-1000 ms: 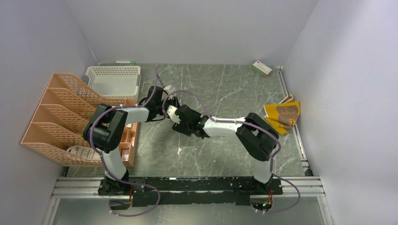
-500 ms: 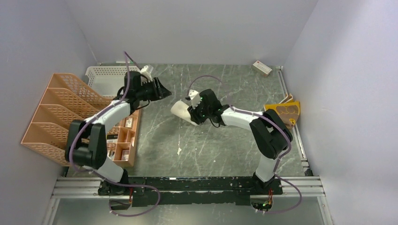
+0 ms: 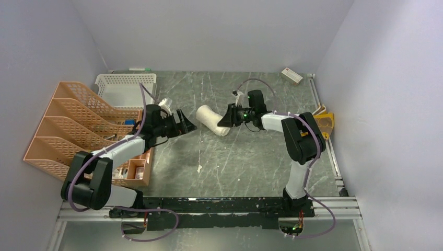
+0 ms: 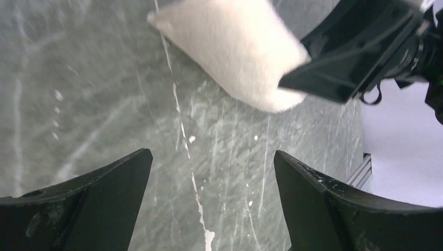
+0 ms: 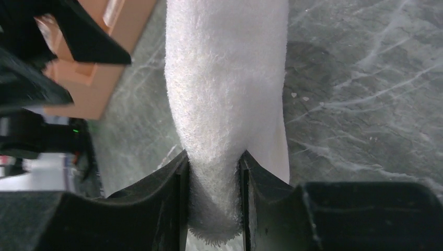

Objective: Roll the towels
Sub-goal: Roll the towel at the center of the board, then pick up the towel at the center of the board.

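Note:
An off-white towel (image 3: 211,119), rolled into a short fat roll, lies mid-table. My right gripper (image 3: 225,119) is shut on the roll's right end. In the right wrist view the roll (image 5: 227,94) is pinched between the right gripper's (image 5: 214,159) two dark fingers. My left gripper (image 3: 188,121) stands open just left of the roll, not touching it. In the left wrist view the left gripper (image 4: 211,157) has only bare table between its fingers, with the roll (image 4: 235,52) ahead. The mustard-yellow towel (image 3: 324,121) lies at the right edge, partly hidden by the right arm.
An orange file rack (image 3: 62,130) and a small orange organizer (image 3: 137,167) stand at the left. A white basket (image 3: 125,86) sits at the back left. A small white-and-red box (image 3: 291,76) lies at the back right. Walls close in three sides.
The left gripper has let go, opened wide and drawn back to the left of the roll. The right gripper has closed on the roll's end and shifted it slightly right and away.

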Controlling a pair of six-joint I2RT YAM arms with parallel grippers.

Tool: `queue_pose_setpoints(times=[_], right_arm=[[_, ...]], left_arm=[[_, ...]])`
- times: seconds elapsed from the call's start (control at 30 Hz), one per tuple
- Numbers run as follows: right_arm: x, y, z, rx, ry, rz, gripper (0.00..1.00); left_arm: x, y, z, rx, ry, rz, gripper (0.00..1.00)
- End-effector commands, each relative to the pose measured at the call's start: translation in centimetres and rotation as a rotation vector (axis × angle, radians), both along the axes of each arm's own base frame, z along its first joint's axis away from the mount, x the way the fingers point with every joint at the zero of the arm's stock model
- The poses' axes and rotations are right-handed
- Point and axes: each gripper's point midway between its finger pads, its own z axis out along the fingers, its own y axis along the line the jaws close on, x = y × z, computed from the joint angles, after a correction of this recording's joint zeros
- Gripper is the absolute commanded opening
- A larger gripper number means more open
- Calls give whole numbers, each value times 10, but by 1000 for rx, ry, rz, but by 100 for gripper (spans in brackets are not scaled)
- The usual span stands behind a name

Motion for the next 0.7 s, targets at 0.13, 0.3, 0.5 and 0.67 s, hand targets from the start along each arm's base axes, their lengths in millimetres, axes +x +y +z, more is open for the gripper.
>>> queue_pose_setpoints(times=[0.13, 0.3, 0.5, 0.67], right_arm=[[-4, 6, 0, 137, 159, 10, 35], [-7, -1, -12, 82, 154, -7, 35], [-11, -4, -15, 57, 139, -4, 35], [-12, -8, -16, 32, 125, 0, 35]], left_arm=[[20, -45, 0, -101, -13, 49, 100], [30, -77, 1, -165, 36, 58, 100], [43, -93, -22, -168, 151, 154, 100], [51, -87, -37, -131, 219, 282, 100]])
